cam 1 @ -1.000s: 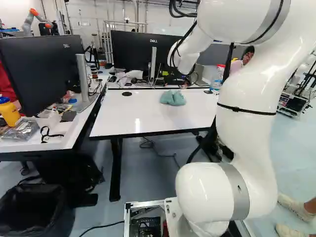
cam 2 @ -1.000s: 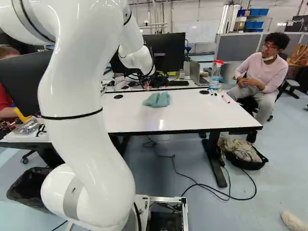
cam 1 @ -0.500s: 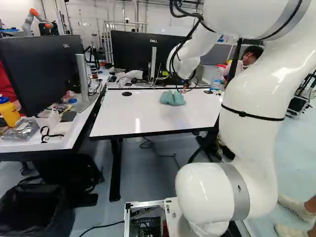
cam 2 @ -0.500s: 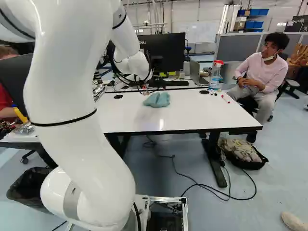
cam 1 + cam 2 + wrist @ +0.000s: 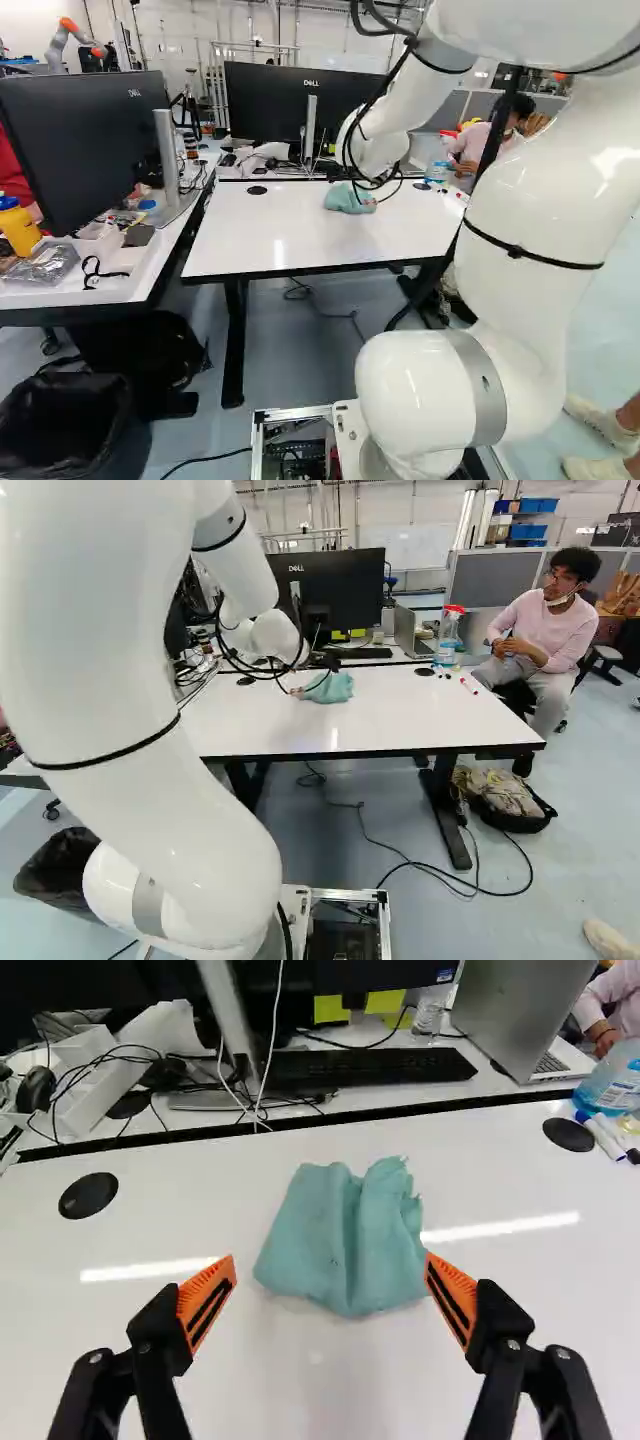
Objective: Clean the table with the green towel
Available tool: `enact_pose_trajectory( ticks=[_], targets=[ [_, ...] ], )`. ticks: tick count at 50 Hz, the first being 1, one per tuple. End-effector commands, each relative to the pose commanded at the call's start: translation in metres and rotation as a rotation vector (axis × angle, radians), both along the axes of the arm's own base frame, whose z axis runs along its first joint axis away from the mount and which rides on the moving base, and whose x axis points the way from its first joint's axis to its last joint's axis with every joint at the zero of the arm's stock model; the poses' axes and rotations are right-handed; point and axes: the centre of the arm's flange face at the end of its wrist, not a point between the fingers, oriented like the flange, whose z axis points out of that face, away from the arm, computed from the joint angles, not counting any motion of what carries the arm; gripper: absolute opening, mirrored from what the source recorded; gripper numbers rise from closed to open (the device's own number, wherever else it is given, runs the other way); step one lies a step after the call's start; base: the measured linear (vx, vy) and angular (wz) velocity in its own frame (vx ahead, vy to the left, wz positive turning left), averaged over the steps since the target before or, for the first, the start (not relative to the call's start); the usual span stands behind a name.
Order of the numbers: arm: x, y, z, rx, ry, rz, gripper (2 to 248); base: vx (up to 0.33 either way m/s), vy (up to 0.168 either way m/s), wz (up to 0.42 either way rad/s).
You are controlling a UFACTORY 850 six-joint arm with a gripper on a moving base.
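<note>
Pointing folds at the keyboard (image 5: 380, 1070), the towel (image 5: 385, 1245) seems barely elongated.

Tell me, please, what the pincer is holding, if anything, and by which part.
Nothing is held: the pincer is open, its orange pads wide apart, and the green towel lies ungripped on the white tabletop.

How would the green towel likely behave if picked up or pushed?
The towel will probably be floppy and light, given its creased cloth. Pushed, it would likely slide or bunch rather than roll, since it lies folded on the glossy table.
</note>
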Motion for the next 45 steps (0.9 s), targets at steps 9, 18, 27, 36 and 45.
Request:
enact_pose_trajectory(
  ticks=[9, 18, 27, 36, 45],
  targets=[
    [-0.03, 0.007, -0.013, -0.005, -0.044, 0.011, 247, 0.0, 0.0, 0.0],
    [-0.06, 0.012, -0.026, -0.009, -0.087, 0.022, 247, 0.0, 0.0, 0.0],
    [-0.088, 0.017, -0.038, -0.012, -0.126, 0.032, 247, 0.0, 0.0, 0.0],
    [-0.113, 0.021, -0.049, -0.015, -0.161, 0.041, 247, 0.0, 0.0, 0.0],
    [-0.136, 0.024, -0.059, -0.017, -0.192, 0.049, 247, 0.0, 0.0, 0.0]
  ],
)
